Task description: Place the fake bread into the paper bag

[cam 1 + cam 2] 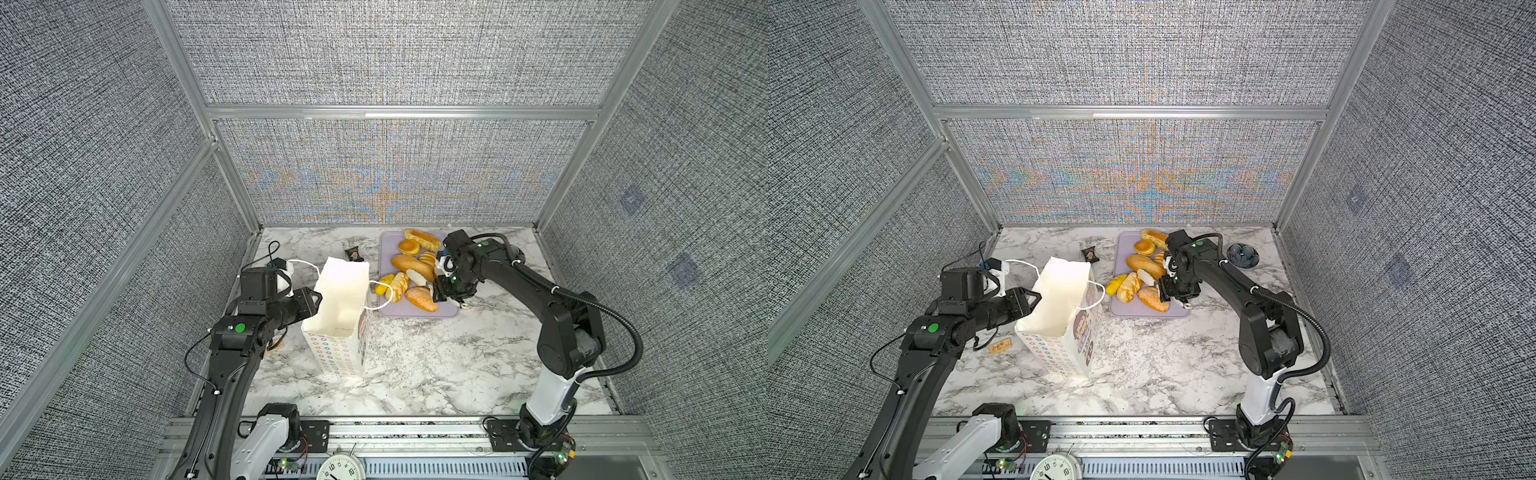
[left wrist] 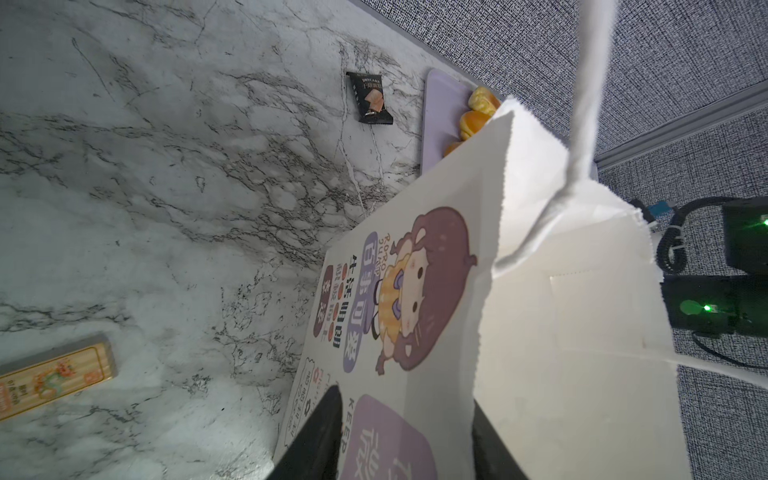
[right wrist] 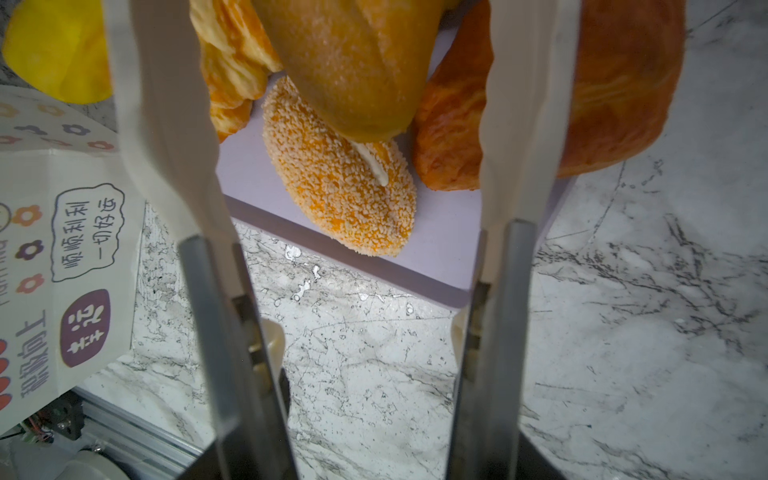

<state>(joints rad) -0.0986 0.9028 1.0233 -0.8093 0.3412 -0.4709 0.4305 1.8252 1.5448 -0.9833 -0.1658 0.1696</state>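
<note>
Bread status: fake bread [image 1: 405,262] heaped on flat lavender plastic tray [image 1: 388,245]; none visible in bag. Sugar-dusted golden loaf [image 3: 349,62] sits between arms of tongs held by right gripper [image 1: 419,280]. Jaws spread, gap each side, loaf's long axis roughly along tongs. Crumb-coated orange bun [image 3: 340,187] under loaf's end. Ridged pastry [image 3: 232,62] and reddish-brown loaf [image 3: 615,83] crowd tongs' tips. Tall white paper bag [image 1: 338,299] upright just beside tray, mouth open, right arm nearer bread. White cord handle [image 1: 384,286] droops trayward. Left gripper [image 1: 311,297] at bag rim; clamped or not, cannot tell.

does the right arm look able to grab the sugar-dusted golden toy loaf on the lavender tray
Likely yes: the right gripper holds open tongs, their tips either side of the loaf, nothing blocking.
</note>
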